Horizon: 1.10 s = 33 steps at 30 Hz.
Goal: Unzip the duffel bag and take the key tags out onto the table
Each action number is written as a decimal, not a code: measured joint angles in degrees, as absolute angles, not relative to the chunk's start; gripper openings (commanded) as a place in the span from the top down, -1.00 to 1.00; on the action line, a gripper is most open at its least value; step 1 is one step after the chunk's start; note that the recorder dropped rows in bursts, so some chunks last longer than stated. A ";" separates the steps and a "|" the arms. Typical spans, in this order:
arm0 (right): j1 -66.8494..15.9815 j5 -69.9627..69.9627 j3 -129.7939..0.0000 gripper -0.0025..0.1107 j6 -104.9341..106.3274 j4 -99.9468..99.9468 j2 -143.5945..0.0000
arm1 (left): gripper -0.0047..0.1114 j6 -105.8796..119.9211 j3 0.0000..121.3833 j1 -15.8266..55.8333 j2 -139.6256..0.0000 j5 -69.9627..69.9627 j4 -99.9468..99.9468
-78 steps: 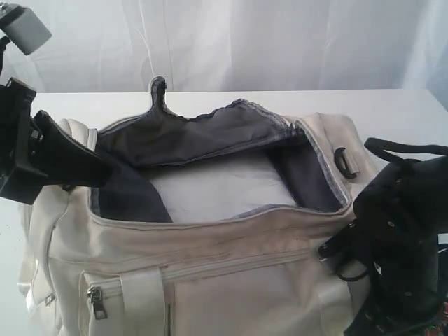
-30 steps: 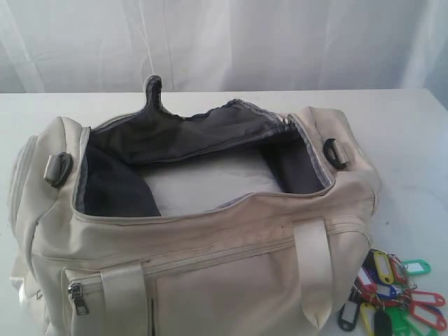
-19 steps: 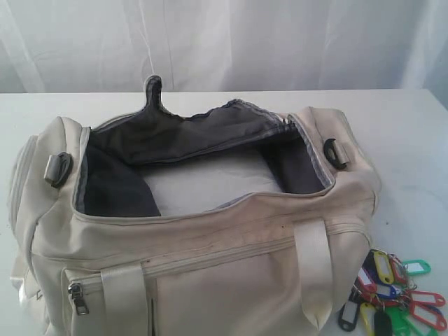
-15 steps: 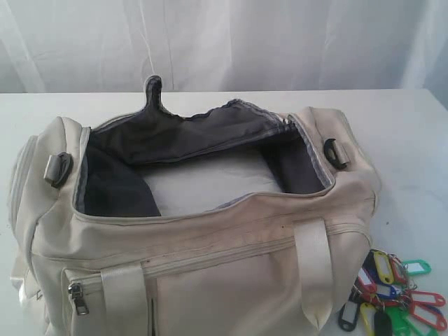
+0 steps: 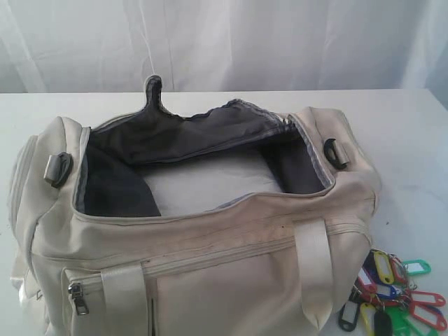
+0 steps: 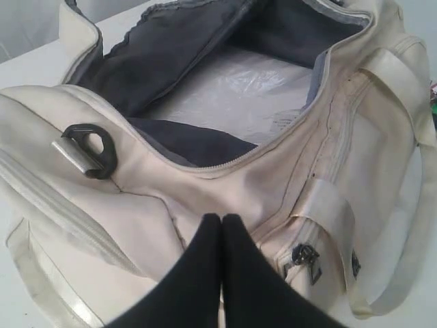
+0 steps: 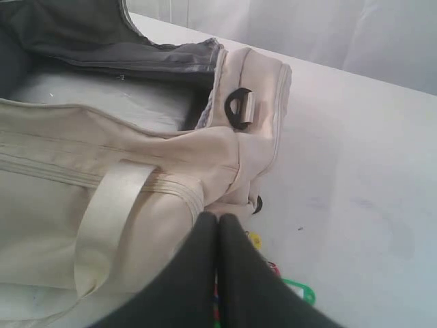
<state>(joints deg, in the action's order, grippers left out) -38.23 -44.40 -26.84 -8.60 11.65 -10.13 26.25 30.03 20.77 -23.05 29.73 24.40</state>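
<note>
The cream duffel bag lies unzipped on the white table, its dark grey lining showing and a pale sheet inside. The bunch of coloured key tags rests on the table by the bag's right front corner. Neither arm shows in the exterior view. In the left wrist view my left gripper is shut and holds nothing, above the bag's end. In the right wrist view my right gripper is shut and holds nothing, above the bag's other end, with some key tags partly hidden behind its fingers.
A white curtain hangs behind the table. Black D-rings sit on both bag ends. A side pocket with a metal zipper pull faces the front. Bare tabletop lies right of the bag.
Both arms, at the bag's two ends 2.6 s ago, have left the exterior view; the key tags now lie on the table. Nothing on the table has moved over the last second.
</note>
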 measured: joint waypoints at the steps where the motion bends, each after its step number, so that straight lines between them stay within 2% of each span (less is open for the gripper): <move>1: -38.23 -44.40 -26.84 0.96 -8.60 11.65 -10.13 | 0.92 26.25 30.03 20.77 -23.05 29.73 24.40; 6: -38.23 -44.40 -26.84 0.96 -8.60 11.65 -10.13 | 0.92 26.25 30.03 17.23 -19.56 29.73 24.50; 17: -38.23 -44.40 -26.84 0.96 -8.50 11.65 -10.13 | 0.92 26.25 29.03 1.02 -3.77 28.39 24.50; 22: -38.23 -44.40 -26.84 0.96 -8.50 11.50 -10.13 | 0.92 26.25 21.60 -2.72 -0.47 19.24 24.58; 29: -38.23 -44.40 -26.79 0.96 -8.50 11.50 -10.13 | 0.92 26.25 4.03 -6.73 -0.27 4.16 24.58; 33: -38.23 -44.40 -26.79 0.96 -8.50 11.50 -10.13 | 0.92 26.25 0.51 -7.75 -0.27 10.84 24.57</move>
